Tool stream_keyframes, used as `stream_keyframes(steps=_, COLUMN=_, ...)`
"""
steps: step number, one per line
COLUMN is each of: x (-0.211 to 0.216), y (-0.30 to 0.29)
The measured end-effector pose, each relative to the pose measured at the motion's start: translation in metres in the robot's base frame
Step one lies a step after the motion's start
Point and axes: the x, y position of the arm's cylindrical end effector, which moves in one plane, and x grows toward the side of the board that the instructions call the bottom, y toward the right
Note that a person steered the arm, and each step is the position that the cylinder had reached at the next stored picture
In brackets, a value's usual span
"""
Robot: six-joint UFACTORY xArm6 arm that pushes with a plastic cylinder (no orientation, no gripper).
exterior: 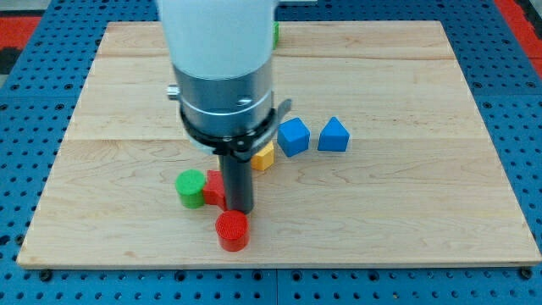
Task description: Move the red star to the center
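A wooden board [406, 220] is seen lying on a blue pegboard [25, 102]. The arm's white and grey body [222, 68] fills the view's top centre, and the dark rod descends from it.

My tip [240, 209] is set on the board at lower centre. No jaws are fitted; the arm ends in the plain rod, so nothing is spread, pressed or pinched.

The red star [213, 188] is found just to the view's left of the rod, touching it or very nearly so; contact cannot be confirmed. It is partly hidden by the rod, and its star outline cannot be fully made out. It lies below and left of the board's middle.

A green cylinder [190, 187] stands just left of the red star, apparently touching it. A red cylinder [232, 230] stands just below the tip, near the board's bottom edge.

A yellow block [263, 157] is noted up and right of the rod, partly hidden by the arm; shape not resolved. Two blue blocks sit further right, near the centre: a blue cube [294, 136] and a second blue block [334, 135], close together but apart. A green block [275, 34] is glimpsed at the top edge behind the arm; shape not resolved.
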Motion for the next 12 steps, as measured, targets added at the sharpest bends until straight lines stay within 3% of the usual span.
stream_keyframes(steps=3, x=0.000, y=-0.074)
stream_keyframes(steps=5, x=-0.017, y=-0.088)
stream_keyframes(steps=12, x=-0.188, y=-0.048)
